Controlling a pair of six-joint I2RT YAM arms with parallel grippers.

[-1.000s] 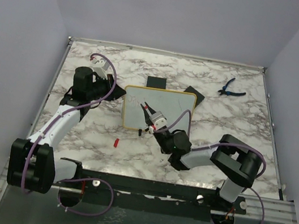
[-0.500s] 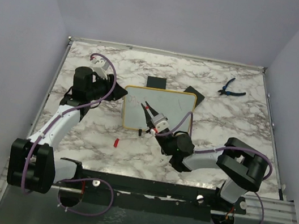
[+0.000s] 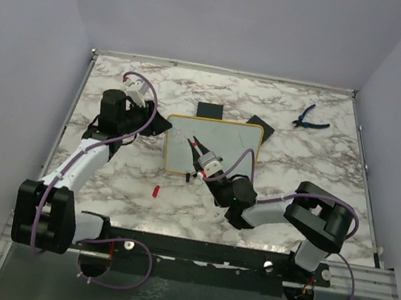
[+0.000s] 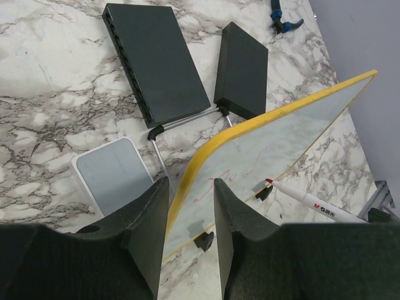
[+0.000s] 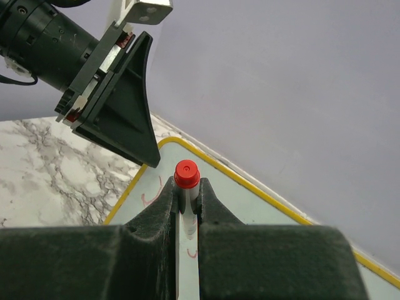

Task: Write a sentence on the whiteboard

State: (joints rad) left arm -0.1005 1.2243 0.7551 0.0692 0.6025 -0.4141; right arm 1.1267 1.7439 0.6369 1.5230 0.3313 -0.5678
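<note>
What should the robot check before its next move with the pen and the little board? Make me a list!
1. Right gripper clamped on the marker: ok.
2. Cap off the marker: ok, the red cap lies on the table.
3. Whiteboard propped up: ok.
4. Left gripper steadying the board: not ok, its jaws stand apart around the yellow edge.
5. Marker tip touching the board: cannot tell.
6. Sentence finished: cannot tell, only faint red marks show.
</note>
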